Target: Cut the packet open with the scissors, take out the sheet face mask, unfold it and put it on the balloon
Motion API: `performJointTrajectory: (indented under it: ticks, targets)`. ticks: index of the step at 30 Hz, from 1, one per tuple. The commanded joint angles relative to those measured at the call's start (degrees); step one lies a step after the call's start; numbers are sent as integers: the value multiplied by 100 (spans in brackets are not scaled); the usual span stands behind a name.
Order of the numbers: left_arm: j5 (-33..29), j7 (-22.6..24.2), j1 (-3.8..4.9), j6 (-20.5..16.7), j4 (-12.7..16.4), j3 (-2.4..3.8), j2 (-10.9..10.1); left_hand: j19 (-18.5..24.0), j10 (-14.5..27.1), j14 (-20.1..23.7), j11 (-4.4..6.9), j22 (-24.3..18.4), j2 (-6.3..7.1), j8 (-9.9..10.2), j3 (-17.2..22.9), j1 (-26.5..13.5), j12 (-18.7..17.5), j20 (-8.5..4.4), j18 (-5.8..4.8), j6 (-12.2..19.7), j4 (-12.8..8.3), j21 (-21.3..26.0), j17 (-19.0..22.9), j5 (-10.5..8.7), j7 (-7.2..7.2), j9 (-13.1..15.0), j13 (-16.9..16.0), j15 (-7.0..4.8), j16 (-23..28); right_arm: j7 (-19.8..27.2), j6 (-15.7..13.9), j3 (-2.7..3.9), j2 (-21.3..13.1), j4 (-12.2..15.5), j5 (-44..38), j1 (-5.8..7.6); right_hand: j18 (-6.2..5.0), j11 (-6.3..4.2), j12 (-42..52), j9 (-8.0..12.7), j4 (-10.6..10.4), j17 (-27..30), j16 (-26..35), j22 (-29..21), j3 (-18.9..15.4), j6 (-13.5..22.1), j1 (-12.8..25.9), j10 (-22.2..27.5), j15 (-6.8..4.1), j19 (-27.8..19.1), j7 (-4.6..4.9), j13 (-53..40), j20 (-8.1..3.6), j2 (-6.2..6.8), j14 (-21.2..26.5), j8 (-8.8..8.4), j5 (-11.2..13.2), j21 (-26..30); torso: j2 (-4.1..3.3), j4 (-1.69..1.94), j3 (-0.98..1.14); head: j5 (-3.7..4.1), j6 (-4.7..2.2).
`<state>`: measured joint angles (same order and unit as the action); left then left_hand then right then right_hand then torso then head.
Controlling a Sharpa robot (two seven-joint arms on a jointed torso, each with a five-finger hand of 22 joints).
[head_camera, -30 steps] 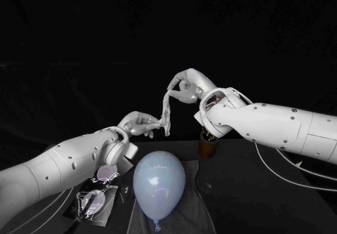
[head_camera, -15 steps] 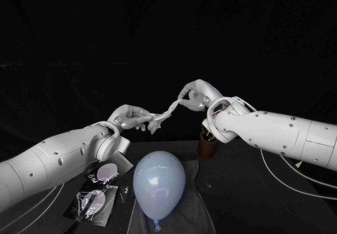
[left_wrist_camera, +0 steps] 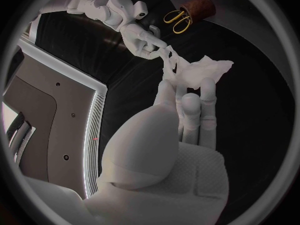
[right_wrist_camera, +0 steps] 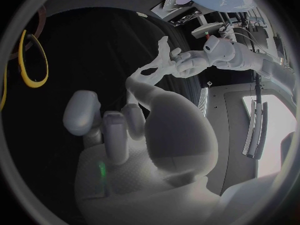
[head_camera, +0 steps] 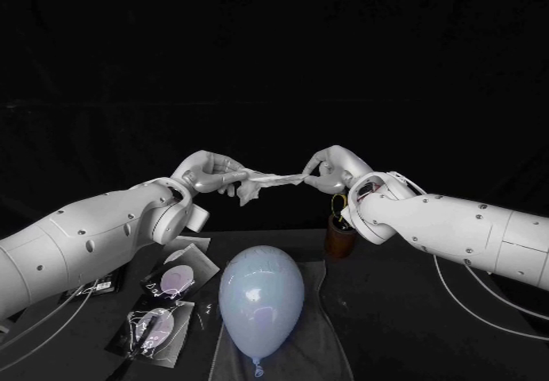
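Two hands: both raised well above the balloon (head_camera: pixel 259 298), each clamped on one end of the same mask
Far packet (head_camera: pixel 174 278): clear, flat on the surface (head_camera: pixel 458 333), just left of the balloon's rounded end
Near packet (head_camera: pixel 155 333): clear, flat, left of the balloon's lower half and close to it
Left hand (head_camera: pixel 212 176): above and left of the balloon, fingers closed on the mask's left end, with a crumpled bunch hanging below them
Sheet mask (head_camera: pixel 274 180): off the surface, drawn into a twisted, near-level band high above the balloon, bunched rather than spread
Balloon: pale blue, lying on its side on a dark cloth (head_camera: pixel 315 349), knot toward the robot, touched by neither hand
Right hand (head_camera: pixel 332 169): above and right of the balloon, thumb and a finger pinching the mask's right end
Brown cup (head_camera: pixel 339 240): upright just right of the balloon's rounded end, under the right wrist
Scissors (left_wrist_camera: pixel 178 19): yellow handles sticking out of the cup
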<state>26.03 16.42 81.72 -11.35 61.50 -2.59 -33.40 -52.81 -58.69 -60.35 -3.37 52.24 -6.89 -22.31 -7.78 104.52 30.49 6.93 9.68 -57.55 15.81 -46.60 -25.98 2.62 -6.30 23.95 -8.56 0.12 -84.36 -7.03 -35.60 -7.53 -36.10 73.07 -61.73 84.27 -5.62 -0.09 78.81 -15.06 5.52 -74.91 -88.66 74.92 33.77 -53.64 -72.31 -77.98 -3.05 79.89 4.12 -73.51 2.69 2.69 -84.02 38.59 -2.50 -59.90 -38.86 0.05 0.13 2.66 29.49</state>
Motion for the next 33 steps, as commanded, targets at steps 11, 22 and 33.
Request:
performJointTrajectory:
  ticks: [11,22,33]
  targets:
    - [947,-821,217,101,30,-1,86,-77,-272,-575,54,98,65,-41,176,-138,5,-70,76,-36,65,-144,-860,12,36,68,35,-33,-242,228,-70,2,-16,56,115,-56,19,4,17,-6,7,-1035,-10,780,48,-26,42,-35,-46,0,2,11,0,-2,-469,17,-29,35,2,18,1,5,3]
    - [1398,-862,249,-263,-52,-66,147,-117,-320,-880,121,157,210,-37,205,-88,21,-110,79,-179,48,-213,-1474,13,52,10,56,-94,-336,517,-3,46,46,106,450,-141,13,10,-6,-6,36,-1007,-2,771,96,-15,23,-13,-44,-10,13,35,0,-6,-461,11,-29,73,13,-1,0,-32,-32]
    - [1497,-622,35,-504,424,82,-134,-111,-213,-849,109,215,306,25,274,-42,33,-137,75,-265,20,-266,-1450,14,21,-78,60,-91,-351,799,11,67,-27,268,626,-200,15,23,-39,-7,47,-1005,0,772,132,-1,33,22,-34,-9,27,74,5,-8,-460,6,-29,73,-20,25,16,-44,13]
